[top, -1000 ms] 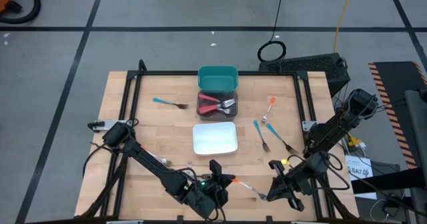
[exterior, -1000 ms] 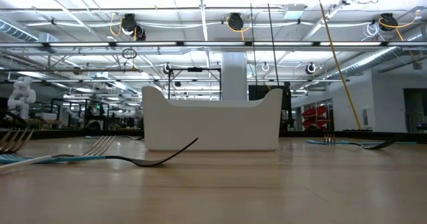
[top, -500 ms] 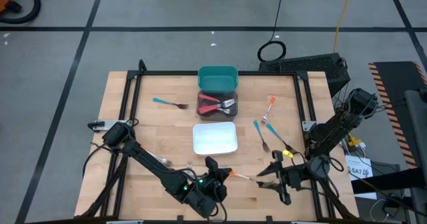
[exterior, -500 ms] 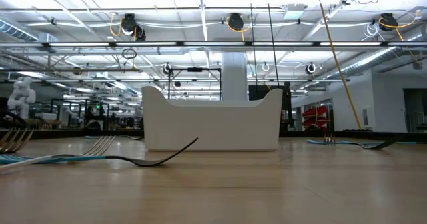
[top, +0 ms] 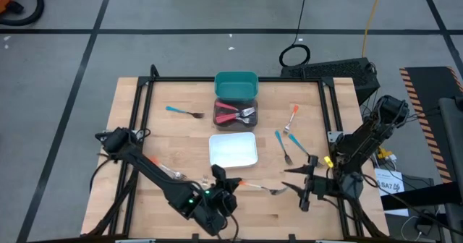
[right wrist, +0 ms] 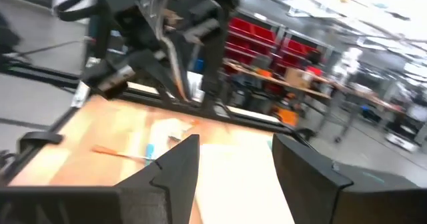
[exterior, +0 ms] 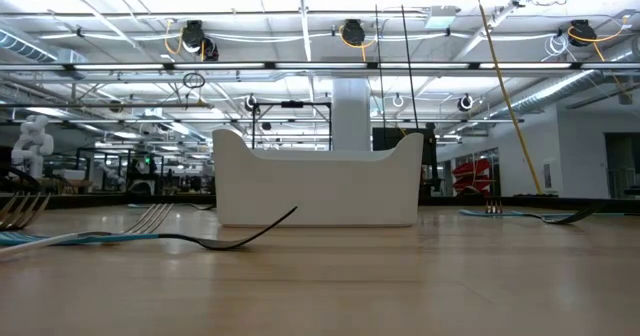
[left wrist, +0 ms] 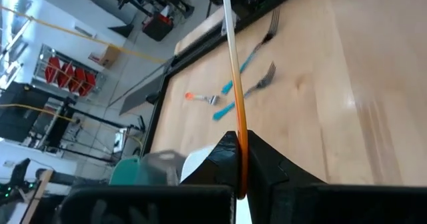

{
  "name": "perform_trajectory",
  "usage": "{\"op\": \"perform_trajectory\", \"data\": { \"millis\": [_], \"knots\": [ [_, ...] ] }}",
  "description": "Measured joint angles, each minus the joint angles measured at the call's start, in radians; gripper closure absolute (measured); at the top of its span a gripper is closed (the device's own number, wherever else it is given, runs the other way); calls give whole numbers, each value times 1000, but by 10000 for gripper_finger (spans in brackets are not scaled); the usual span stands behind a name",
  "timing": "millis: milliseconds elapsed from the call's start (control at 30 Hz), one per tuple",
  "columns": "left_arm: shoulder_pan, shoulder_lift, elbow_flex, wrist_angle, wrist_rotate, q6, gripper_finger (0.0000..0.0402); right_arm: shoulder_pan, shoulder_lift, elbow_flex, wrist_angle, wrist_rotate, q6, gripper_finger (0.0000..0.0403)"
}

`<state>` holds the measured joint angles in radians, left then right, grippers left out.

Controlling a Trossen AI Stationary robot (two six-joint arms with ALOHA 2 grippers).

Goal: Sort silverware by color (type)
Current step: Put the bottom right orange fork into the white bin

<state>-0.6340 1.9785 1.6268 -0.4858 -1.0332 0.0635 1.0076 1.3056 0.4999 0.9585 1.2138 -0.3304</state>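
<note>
One orange fork [top: 255, 186], light, thin and likely slippery, is pinched at its handle end by the left gripper [top: 219, 181] just in front of the white bin [top: 233, 150], while the right gripper [top: 302, 184] stands spread and empty beside its metal head.

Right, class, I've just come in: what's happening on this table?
Two robot arms are sorting coloured-handled forks into bins. The left gripper, near the table's front edge, is shut on an orange-handled fork. The right gripper faces it with jaws open. Red-handled forks lie in the dark bin; the white bin looks empty.
</note>
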Motion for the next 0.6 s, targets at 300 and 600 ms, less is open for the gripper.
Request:
{"op": "perform_trajectory", "data": {
  "millis": [300, 600],
  "knots": [
    [16, -37, 0, -369, -53, -203, 394, 29, -7, 1, 25, 147, 37, 218],
    [116, -41, 0, -599, 73, -375, 394, 29, -40, 57, 32, 206, -4, 218]
  ]
}}
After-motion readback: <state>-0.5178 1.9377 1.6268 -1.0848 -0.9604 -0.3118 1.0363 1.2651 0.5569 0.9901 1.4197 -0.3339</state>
